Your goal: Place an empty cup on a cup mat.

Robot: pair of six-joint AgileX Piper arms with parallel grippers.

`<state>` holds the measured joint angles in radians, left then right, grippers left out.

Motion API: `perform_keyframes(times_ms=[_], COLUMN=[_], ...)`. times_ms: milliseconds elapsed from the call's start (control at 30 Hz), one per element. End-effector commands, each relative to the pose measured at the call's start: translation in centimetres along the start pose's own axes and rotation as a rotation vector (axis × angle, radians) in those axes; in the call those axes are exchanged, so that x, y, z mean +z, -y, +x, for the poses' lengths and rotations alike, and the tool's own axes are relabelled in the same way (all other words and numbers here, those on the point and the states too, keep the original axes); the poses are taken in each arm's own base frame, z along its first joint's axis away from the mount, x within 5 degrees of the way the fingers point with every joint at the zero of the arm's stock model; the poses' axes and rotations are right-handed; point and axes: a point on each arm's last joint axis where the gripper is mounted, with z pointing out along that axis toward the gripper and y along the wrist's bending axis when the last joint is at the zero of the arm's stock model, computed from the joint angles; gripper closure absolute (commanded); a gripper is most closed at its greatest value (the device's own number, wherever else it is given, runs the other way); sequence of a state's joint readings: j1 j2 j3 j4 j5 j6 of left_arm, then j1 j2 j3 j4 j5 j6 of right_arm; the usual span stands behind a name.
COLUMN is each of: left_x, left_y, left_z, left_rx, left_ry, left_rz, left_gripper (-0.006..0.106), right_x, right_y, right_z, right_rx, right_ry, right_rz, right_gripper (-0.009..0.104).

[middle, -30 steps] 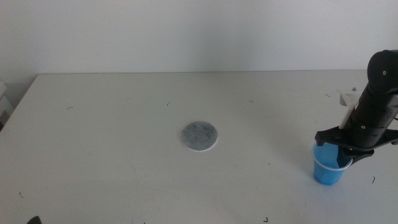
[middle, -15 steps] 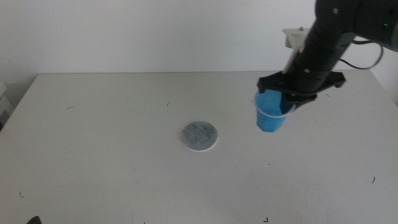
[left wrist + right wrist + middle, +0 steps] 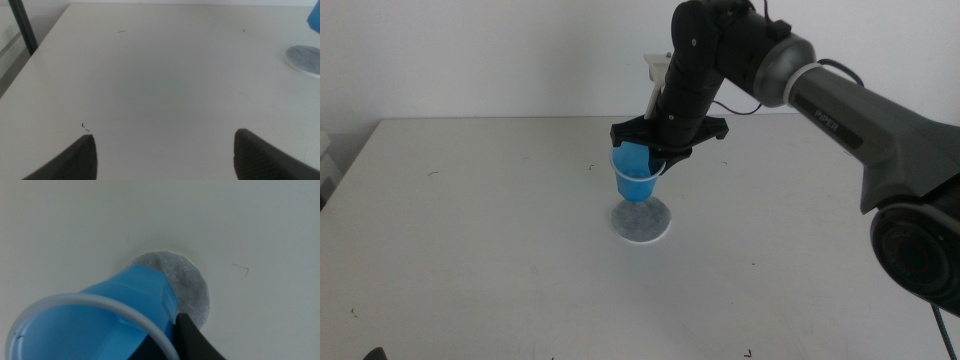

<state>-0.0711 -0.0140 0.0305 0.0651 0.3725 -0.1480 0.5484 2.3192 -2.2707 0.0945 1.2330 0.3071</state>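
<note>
The cup (image 3: pixel 637 179) is being held just above the cup mat (image 3: pixel 642 221) by the right gripper (image 3: pixel 658 152), whose arm is being reached in from the right side of the middle view and bent down over the middle of the table (image 3: pixel 470 250). The cup is being kept upright or nearly so, with its base hanging over the mat; whether the base is touching the disc cannot be told. The right gripper's dark jaws are being pressed together on the cup's rim, one jaw being seen in the right wrist view against the outer wall (image 3: pixel 190 340) of the cup (image 3: pixel 125 305), with the mat (image 3: pixel 187 287) partly covered by the blue body. The part of the mat nearest the cup's base is being hidden by the cup in both views. The left gripper (image 3: pixel 165 152) is being held low over the bare near-left part of the table (image 3: pixel 150 90), well apart from the mat (image 3: pixel 305 56), with its two jaws being kept wide apart and nothing between them. A dark upright post (image 3: pixel 22 25) is being shown beyond the table's edge in the left wrist view.
</note>
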Motion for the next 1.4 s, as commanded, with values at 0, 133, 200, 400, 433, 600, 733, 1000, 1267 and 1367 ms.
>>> perform_keyframes(times_ms=[0, 133, 200, 400, 433, 600, 733, 1000, 1267, 1367], left_x=[-0.1, -0.1, -0.1, -0.1, -0.1, -0.1, -0.1, -0.1, -0.1, -0.1], left_y=[0.1, 0.1, 0.1, 0.1, 0.1, 0.1, 0.1, 0.1, 0.1, 0.1], left_z=[-0.8, -0.8, -0.8, -0.8, -0.8, -0.8, -0.8, -0.8, -0.8, -0.8], left_rx=[-0.011, -0.011, -0.011, -0.011, -0.011, -0.011, -0.011, -0.011, -0.011, -0.011], left_ry=[0.076, 0.076, 0.076, 0.076, 0.076, 0.076, 0.076, 0.076, 0.076, 0.076], left_rz=[0.01, 0.01, 0.01, 0.01, 0.01, 0.01, 0.01, 0.01, 0.01, 0.01], left_gripper=[-0.005, -0.005, -0.005, -0.005, -0.005, -0.005, -0.005, -0.005, -0.005, -0.005], right_x=[-2.8, -1.1, -0.6, 0.4, 0.7, 1.2, 1.1, 0.9, -1.3, -3.4], right_y=[-0.5, -0.4, -0.3, -0.2, -0.2, -0.4, -0.4, -0.1, -0.2, -0.3], right_z=[-0.1, 0.0, 0.0, 0.1, 0.1, 0.3, 0.3, 0.2, -0.1, -0.2], right_rx=[-0.004, -0.002, -0.002, -0.001, 0.0, 0.0, -0.028, -0.038, -0.046, -0.044], right_ry=[0.015, -0.015, -0.024, -0.043, -0.049, -0.066, -0.064, -0.052, -0.007, 0.03], right_rz=[-0.012, -0.001, 0.005, 0.01, 0.009, -0.015, -0.015, 0.011, 0.017, 0.006], right_gripper=[0.095, 0.095, 0.095, 0.095, 0.095, 0.095, 0.095, 0.08, 0.037, 0.026])
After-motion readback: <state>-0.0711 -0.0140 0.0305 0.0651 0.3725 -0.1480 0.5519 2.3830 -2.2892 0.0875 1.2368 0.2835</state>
